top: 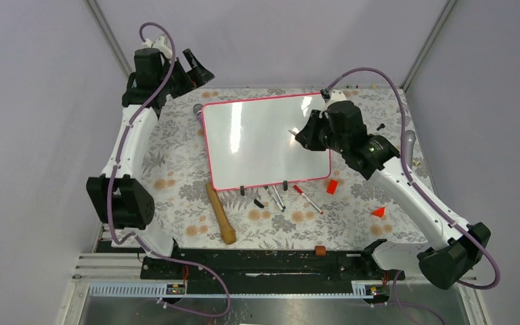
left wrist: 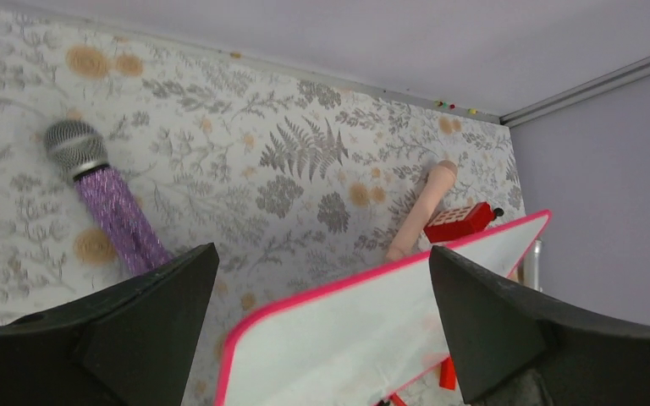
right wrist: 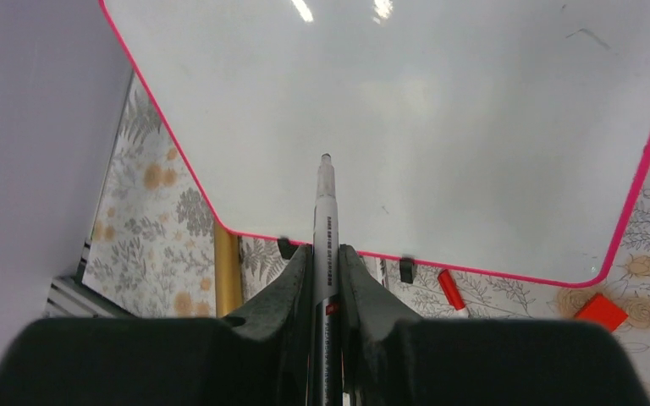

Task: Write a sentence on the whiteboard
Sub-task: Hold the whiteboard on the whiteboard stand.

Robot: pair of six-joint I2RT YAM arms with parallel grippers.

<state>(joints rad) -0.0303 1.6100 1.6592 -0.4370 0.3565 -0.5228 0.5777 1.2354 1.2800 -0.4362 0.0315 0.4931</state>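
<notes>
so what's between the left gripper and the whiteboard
A purple glitter microphone, lying just off the whiteboard's far left corner near the left gripper; top and left wrist views show it.

The board (top: 264,142) lies in the middle of the desk (top: 169,162). My right end effector (right wrist: 326,252) hangs over the board's right part, clamped on a marker (right wrist: 325,203) that points across it. My left end effector (left wrist: 322,254) hovers beyond the board's far-left corner, jaws wide, over the mic (left wrist: 106,199) lying just beside that corner. Before the board's near edge lie a stick (top: 221,213) at the left, pens (top: 308,199) in the middle and a block (top: 332,187) at the right.
</notes>
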